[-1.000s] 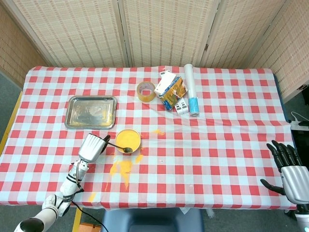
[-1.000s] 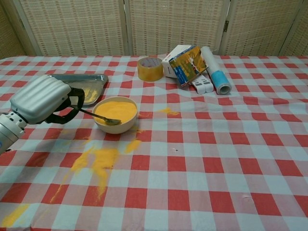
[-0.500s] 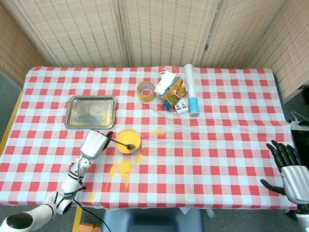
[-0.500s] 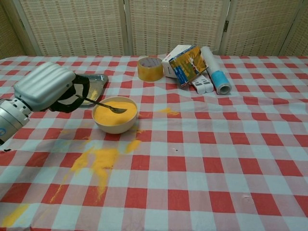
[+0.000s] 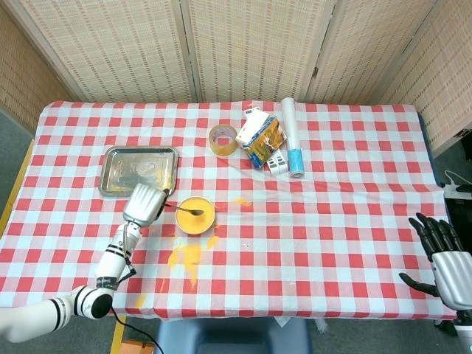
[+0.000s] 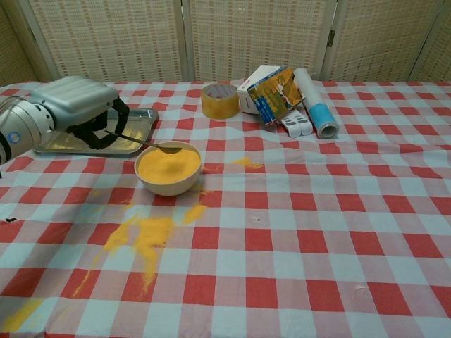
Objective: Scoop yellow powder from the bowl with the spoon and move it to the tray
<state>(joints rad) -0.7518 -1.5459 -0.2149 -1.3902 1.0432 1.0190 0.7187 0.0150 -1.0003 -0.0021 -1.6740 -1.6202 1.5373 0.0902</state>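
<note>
The silver left hand [image 6: 74, 105] hides its own fingertips where it grips the thin metal spoon [image 6: 151, 144], held over the round cream bowl of yellow powder [image 6: 168, 167] beside the shiny rectangular steel tray [image 5: 139, 170]. The black-fingered right hand [image 5: 442, 254], partly cut off, is spread and holds nothing.

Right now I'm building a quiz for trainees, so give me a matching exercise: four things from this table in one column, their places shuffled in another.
Things:
1. spoon
2. tray
3. tape roll
4. right hand

Places:
A. beside the carton
B. behind the bowl, far side of the left hand
C. held by the left hand, over the bowl's rim
D. at the table's near right edge, holding nothing

Pairs: 1-C, 2-B, 3-A, 4-D
</note>
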